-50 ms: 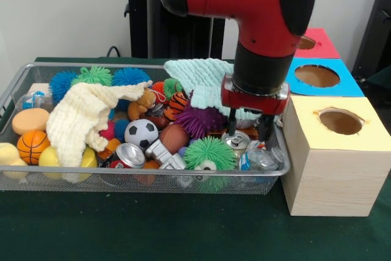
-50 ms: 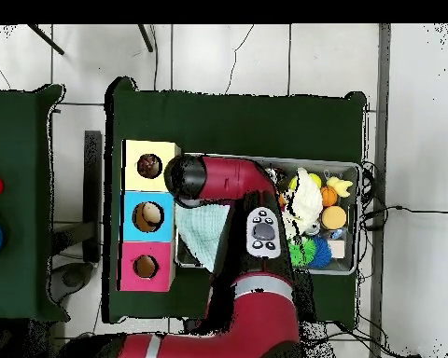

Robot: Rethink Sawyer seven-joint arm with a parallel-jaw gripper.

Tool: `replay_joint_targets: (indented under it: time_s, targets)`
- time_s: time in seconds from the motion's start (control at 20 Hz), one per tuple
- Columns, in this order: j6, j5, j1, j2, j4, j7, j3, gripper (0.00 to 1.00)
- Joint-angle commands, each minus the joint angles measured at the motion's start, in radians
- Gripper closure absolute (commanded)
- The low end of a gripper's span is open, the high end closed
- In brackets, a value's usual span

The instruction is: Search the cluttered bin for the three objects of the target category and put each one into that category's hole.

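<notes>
The gripper (image 1: 249,128) is hanging with fingers spread – gripping nothing – over a silver can (image 1: 236,141) lying in the bin (image 1: 18,84), just beside the yellow-topped box (image 1: 333,151).

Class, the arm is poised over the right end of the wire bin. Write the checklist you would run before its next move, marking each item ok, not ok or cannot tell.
1. Gripper is over the bin, not the boxes: ok.
2. Fingers apart and empty, ready to close: ok; two dark tips show with a gap and nothing between.
3. Something graspable below: ok; a silver can lies just under the tips.
4. That can belongs to the target category: cannot tell.
5. Holes unblocked: ok; the yellow box hole, blue box hole and red box hole look open.
6. Mint green cloth clear of the fingers: cannot tell; it lies right behind the wrist.
</notes>
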Motion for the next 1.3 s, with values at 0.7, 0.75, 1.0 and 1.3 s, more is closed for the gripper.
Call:
replay_joint_targets:
  time_s: [0.7, 0.75, 1.0, 1.3]
  targets:
    - [0.011, 0.019, -0.019, -0.02, 0.026, 0.116, 0.075, 0.0]
    - [-0.001, 0.017, -0.011, -0.012, 0.022, 0.126, 0.068, 0.0]
    - [-0.045, 0.022, 0.016, 0.039, -0.011, 0.161, 0.05, 0.0]
    - [-0.032, 0.034, 0.029, 0.067, -0.052, 0.17, 0.037, 0.0]
